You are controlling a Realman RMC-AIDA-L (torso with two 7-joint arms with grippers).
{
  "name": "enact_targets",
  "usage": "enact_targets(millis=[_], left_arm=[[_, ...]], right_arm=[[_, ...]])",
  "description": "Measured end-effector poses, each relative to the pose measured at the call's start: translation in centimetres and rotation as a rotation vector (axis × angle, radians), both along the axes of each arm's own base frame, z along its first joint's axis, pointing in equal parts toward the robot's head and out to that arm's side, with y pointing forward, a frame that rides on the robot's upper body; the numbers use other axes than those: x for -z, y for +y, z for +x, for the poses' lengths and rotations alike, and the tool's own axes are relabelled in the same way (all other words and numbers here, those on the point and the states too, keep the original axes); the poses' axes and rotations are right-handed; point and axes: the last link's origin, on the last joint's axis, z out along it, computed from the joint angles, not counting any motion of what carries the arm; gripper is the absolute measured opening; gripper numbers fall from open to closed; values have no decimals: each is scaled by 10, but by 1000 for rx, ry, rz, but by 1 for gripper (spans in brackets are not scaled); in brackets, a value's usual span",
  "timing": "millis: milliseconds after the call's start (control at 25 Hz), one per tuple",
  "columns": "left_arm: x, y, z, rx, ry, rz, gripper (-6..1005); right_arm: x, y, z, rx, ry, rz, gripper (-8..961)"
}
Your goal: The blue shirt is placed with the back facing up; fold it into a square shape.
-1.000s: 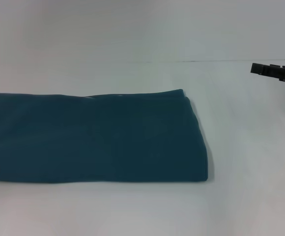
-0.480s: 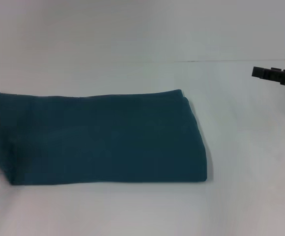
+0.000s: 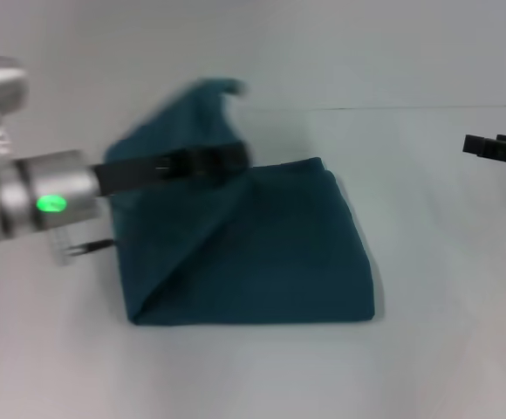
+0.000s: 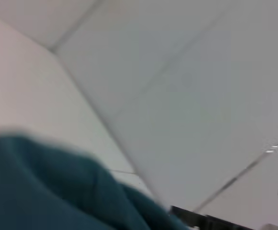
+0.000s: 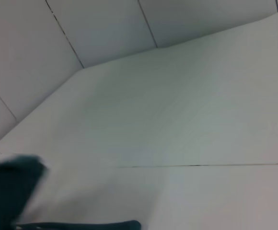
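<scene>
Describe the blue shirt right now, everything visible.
The blue shirt is plain dark teal soft fabric, no print showing. Most of it lies folded flat on the white table, right edge rounded and layered. Its left end is lifted into a peak, creasing diagonally down to the near left corner. The left gripper reaches across at the raised flap, apparently holding it. The right gripper hangs apart, off to the right.

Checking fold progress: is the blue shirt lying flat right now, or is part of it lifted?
Partly lifted. The left gripper holds the blue shirt's left end raised over the flat right part.
</scene>
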Motion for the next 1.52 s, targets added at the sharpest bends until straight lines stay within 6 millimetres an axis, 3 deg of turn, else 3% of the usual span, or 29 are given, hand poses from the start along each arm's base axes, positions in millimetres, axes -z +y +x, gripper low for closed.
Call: enact_targets(millis=[200,360,560,760,1000,1200,1520], left_arm=[[69,-3,13,-54,-44,-19,135],[114,-25,12,-140,-60,7,150],[134,-54,23,-69,-99,40,168],[133,-65,33,12,-147,20,186],[108,-69,36,140,-237,36,374],[80,-62,15,175,-233,118,621],[28,-62,-31,221,-120,274,849]], right_arm=[[-6,-4,7,8,-15,6,783],[-12,-7,13,14,-29,13,783],[-16,-7,16,17,-40,17,783],[-14,-7,15,15,-38,8,784],[-9,-7,7,25,15,-31,784],[-1,-6,-5,42,68,-109,784],[30,5,-39,46,105,-283,778]])
